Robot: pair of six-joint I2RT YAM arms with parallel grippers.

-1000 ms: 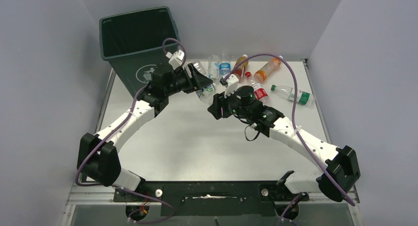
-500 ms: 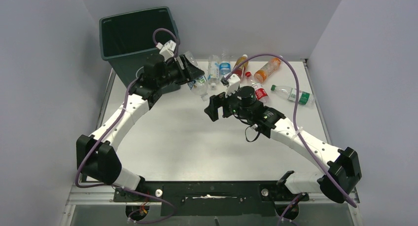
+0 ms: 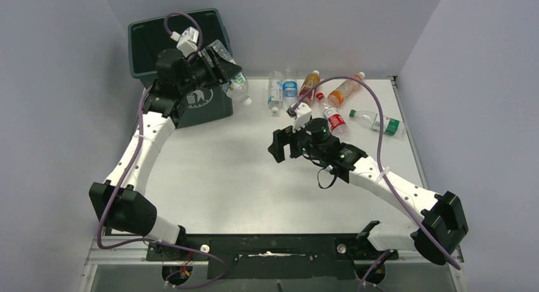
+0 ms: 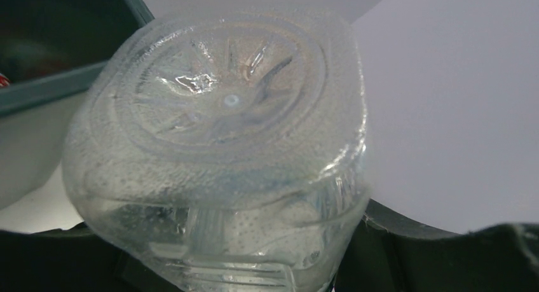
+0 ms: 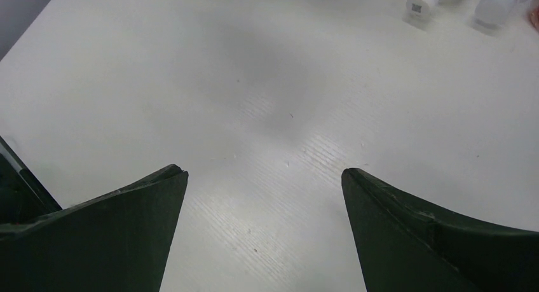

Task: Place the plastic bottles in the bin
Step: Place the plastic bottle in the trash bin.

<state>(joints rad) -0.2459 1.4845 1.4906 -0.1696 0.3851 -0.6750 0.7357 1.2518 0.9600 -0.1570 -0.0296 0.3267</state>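
My left gripper (image 3: pixel 218 64) is shut on a clear plastic bottle (image 3: pixel 236 83) with a green label, held in the air beside the right rim of the dark green bin (image 3: pixel 166 39), cap pointing down and right. In the left wrist view the bottle's ribbed base (image 4: pixel 222 126) fills the frame, with the bin's rim (image 4: pixel 57 85) at the upper left. My right gripper (image 3: pixel 280 146) hangs open over bare table (image 5: pixel 267 107), nothing between its fingers (image 5: pixel 121 235). Several more bottles lie at the back: a clear one (image 3: pixel 274 88), a blue-labelled one (image 3: pixel 290 87), and an orange one (image 3: pixel 345 90).
A red-labelled bottle (image 3: pixel 333 119) lies just behind my right wrist, and a green-labelled one (image 3: pixel 379 122) sits near the right wall. Grey walls close in the table on three sides. Purple cables loop over both arms.
The left arm has swung up and to the left with the bottle, closer to the bin's rim. The right gripper has opened wide and drawn slightly back.
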